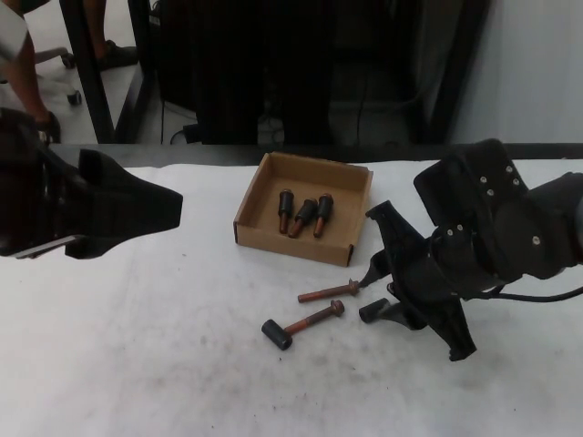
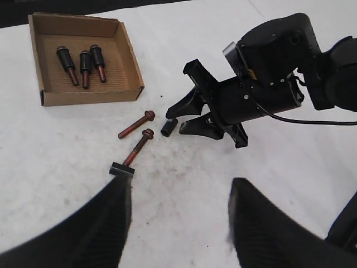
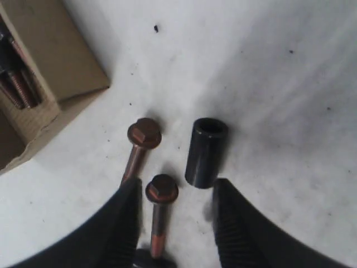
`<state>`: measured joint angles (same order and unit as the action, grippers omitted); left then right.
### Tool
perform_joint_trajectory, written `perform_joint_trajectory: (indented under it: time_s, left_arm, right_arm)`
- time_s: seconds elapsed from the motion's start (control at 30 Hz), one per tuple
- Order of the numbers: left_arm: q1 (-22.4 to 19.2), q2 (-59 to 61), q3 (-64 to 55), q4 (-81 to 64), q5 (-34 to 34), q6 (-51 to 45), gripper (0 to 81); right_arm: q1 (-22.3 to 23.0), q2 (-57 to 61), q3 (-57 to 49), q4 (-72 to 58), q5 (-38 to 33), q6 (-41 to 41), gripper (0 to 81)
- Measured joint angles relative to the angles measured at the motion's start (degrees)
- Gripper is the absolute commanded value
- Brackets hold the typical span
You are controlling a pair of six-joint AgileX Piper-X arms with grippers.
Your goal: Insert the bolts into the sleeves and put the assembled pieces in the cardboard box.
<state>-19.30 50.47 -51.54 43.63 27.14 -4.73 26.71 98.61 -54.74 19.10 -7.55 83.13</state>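
Loose black sleeve (image 3: 206,152), short, hollow, lies at 3 o'clock of two coppery bolts (image 3: 142,146); R gripper (image 3: 174,187) wide apart, empty, sleeve btwn its fingers. L gripper (image 2: 178,190) apart, empty.

The right arm (image 1: 496,228) is a bulky matte-black housing dotted with small silver screws (image 1: 490,192), and a thin black cable (image 1: 537,296) loops from it. Its wrist bears a small tan patch (image 2: 252,72). The right gripper (image 2: 174,121) has slim, tapering black fingers (image 2: 187,103) with ribbed pads (image 3: 226,223). The left arm (image 1: 91,214) is black too, with a pale strip (image 1: 41,246) along one edge. The left gripper (image 2: 179,187) has broad, rounded black fingers.
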Motion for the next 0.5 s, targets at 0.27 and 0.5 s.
perform_joint_trajectory:
  time_s: [0.27,0.5]
  left_arm:
    - [0.0,0.0,0.0,0.0,0.0,0.0,49.9]
    - [0.0,0.0,0.0,0.0,0.0,0.0,49.9]
  right_arm:
    - [-0.02,3.35,-1.67,-0.66,-0.07,0.85,39.3]
    - [-0.02,5.78,-3.94,-1.47,-0.07,0.85,39.3]
